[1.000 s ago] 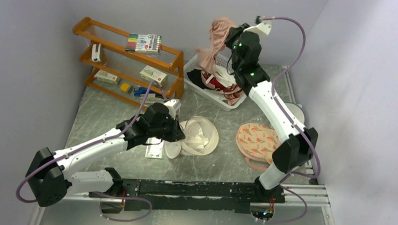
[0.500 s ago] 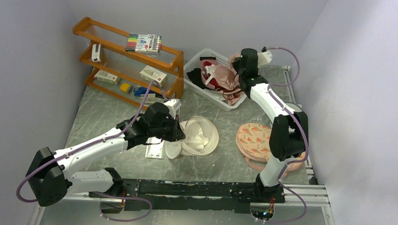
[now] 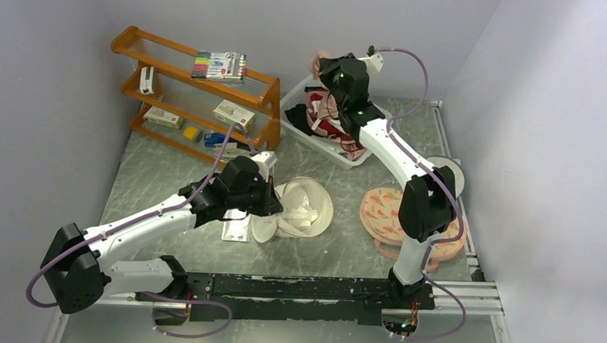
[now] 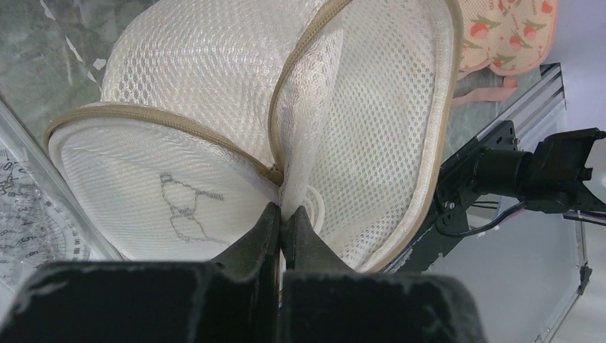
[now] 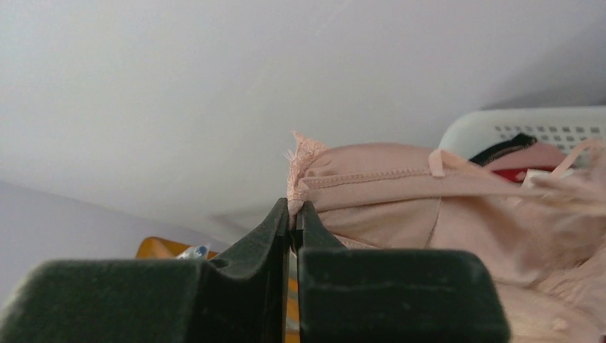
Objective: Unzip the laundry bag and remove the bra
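The laundry bag lies unzipped in the middle of the table, its cream mesh halves spread apart along the beige zip. My left gripper is shut on a fold of its mesh at the zip seam. The small black emblem shows on the lower half. At the back, above the white basket, my right gripper is shut on the lace edge of the pink bra. Only a small pink bit of the bra shows in the top view.
The basket holds red, black and pink garments. A wooden shelf with markers and small boxes stands back left. Peach fruit-patterned pads lie to the right of the bag, a grey disc behind them. A clear ruler lies under my left wrist.
The right arm dipped with the bra toward the basket's right side, then swung left and up over the basket's back. The left arm and the bag stayed still.
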